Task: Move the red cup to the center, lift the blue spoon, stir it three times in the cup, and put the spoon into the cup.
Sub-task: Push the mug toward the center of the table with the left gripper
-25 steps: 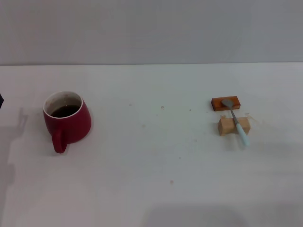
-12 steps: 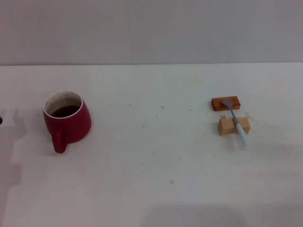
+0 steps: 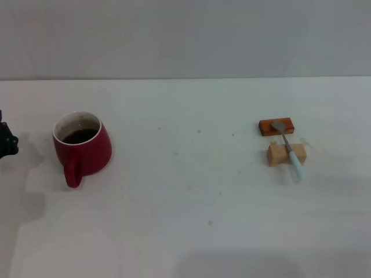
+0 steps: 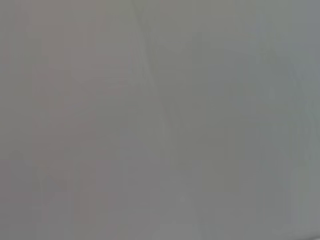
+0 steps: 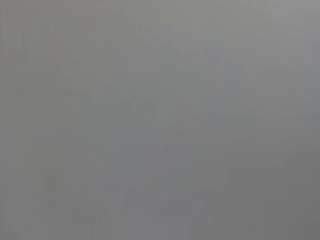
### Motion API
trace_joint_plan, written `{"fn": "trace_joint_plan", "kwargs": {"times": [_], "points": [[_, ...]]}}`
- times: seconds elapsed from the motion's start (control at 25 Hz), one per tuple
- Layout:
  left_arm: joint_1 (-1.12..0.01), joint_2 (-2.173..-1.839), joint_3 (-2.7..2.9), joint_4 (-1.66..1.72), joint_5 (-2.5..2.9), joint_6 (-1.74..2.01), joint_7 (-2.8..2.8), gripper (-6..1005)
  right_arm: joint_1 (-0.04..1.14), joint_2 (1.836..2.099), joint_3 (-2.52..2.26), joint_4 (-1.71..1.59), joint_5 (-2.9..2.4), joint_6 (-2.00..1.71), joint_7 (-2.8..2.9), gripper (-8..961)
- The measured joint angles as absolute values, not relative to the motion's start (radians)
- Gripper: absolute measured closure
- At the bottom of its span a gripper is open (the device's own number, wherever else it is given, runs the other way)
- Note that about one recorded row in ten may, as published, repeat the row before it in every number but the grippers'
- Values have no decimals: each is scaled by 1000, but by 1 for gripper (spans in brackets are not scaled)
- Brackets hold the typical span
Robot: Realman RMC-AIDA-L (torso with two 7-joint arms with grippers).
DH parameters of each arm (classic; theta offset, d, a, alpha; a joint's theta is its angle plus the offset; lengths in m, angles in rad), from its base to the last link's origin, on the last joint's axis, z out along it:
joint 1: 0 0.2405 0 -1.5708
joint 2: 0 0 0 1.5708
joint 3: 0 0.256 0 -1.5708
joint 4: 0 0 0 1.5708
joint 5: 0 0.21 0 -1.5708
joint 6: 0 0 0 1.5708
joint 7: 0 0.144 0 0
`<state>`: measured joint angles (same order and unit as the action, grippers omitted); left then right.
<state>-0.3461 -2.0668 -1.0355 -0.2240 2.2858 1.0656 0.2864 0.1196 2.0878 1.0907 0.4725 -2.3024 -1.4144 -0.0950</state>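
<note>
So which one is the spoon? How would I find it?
Look at the white table, over on the robot's right side, far from the red cup. Two little blocks sit there, an orange-brown block and a tan wooden block. The blue spoon lies across both: thin, with a grey bowl and pale blue handle.

One red cup [image 3: 82,147] stands on the tabletop [image 3: 191,214]. One blue spoon [image 3: 288,149] is there too. Two small blocks: one orange-brown block [image 3: 276,127] and one tan wooden block [image 3: 285,154]. The robot's dark left gripper shows at the left edge.
</note>
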Motion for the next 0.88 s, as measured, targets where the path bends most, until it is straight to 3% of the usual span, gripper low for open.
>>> {"fn": "trace_joint_plan", "kwargs": {"times": [0.32, 0.88], "points": [[-390, -2064, -1019, -207, 2287, 990, 440, 1001, 122, 2086, 1091, 472, -2302, -1414, -95, 243], [-428, -2062, -896, -157, 2287, 970, 564, 1001, 123, 2085, 1091, 472, -2302, -1414, -95, 242]]}}
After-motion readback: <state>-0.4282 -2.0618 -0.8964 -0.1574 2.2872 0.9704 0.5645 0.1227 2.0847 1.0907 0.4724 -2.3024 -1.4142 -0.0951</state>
